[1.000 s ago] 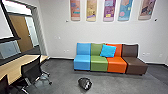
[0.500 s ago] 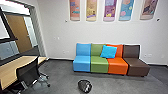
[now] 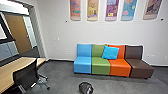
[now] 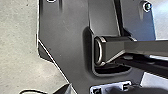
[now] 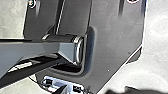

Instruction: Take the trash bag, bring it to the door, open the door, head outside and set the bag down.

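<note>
- Trash bag: dark, rounded, with paler patches on its right side; on the grey floor, bottom centre of the head frame, at the lower edge
- Jaws, left and right: cannot tell whether apart, together or clamped on anything
- Seating row right of centre, against the pale wall: blue seat, green seat, orange seat, brown seat, in that order from frame left, side by side
- Bright blue cushion: tilted, leaning on the backrests where green and orange meet
- Desk: light wood top, lower left of frame; black-backed chair at its near side
- Wooden door: upper left, beyond the wall opening
- Five coloured panels: hung in a row along the top, above the seats
</note>
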